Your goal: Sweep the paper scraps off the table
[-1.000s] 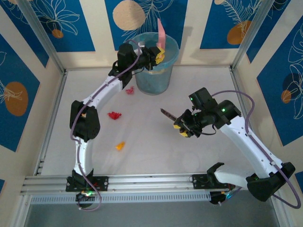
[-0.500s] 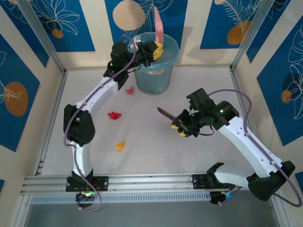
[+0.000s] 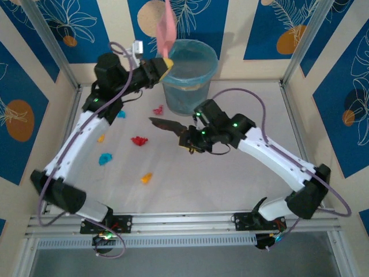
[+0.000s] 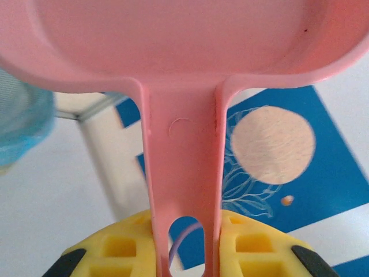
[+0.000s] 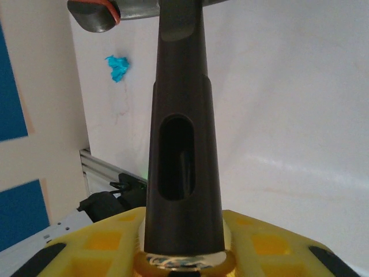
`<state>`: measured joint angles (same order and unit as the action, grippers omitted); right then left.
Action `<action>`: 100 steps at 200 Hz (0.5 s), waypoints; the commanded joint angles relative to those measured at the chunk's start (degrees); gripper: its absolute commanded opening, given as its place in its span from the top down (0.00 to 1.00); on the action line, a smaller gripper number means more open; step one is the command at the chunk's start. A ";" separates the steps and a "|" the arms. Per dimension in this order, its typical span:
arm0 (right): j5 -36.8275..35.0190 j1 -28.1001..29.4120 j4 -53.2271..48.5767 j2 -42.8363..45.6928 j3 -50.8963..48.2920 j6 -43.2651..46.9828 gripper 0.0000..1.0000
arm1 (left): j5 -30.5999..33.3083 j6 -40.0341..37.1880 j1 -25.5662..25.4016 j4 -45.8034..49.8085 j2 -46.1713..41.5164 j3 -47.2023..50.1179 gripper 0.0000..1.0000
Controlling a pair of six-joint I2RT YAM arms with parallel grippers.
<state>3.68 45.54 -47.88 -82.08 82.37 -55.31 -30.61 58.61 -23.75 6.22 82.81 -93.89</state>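
Paper scraps lie on the left half of the white table: a red one, a pinkish-red one by the bucket, orange ones, and blue ones. My left gripper is shut on the handle of the pink dustpan, held upright just left of the bucket rim. My right gripper is shut on the dark brush handle. The brush head points left, right of the red scrap. A blue scrap shows beyond the brush.
A translucent blue bucket stands at the back centre of the table. Aluminium rails edge the table, and patterned blue-and-cream walls close it in. The right half of the table is bare.
My left arm swung left and lifted the dustpan from over the bucket to its left side. My right arm carried the brush left toward the scraps. More scraps show now.
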 commanded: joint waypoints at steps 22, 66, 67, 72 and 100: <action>-3.51 3.02 9.06 -11.45 11.20 16.75 1.00 | 17.98 -19.17 2.01 29.66 -11.70 5.80 1.00; -7.28 2.46 4.91 -25.08 24.65 24.43 1.00 | 26.95 -21.19 3.18 41.06 -21.29 15.16 1.00; -7.37 2.45 4.86 -25.33 24.89 24.49 1.00 | 27.07 -21.18 3.18 41.24 -21.51 15.37 1.00; -7.76 2.27 4.34 -26.52 26.04 24.89 1.00 | 27.62 -21.22 3.26 42.21 -22.29 16.34 1.00; -9.74 0.91 3.01 -31.94 30.63 26.52 1.00 | 30.04 -22.33 3.53 46.69 -26.89 20.45 1.00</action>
<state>-2.92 47.88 -43.22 -111.20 108.49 -33.26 -5.48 39.35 -21.15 46.13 59.96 -75.50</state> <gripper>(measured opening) 0.325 0.211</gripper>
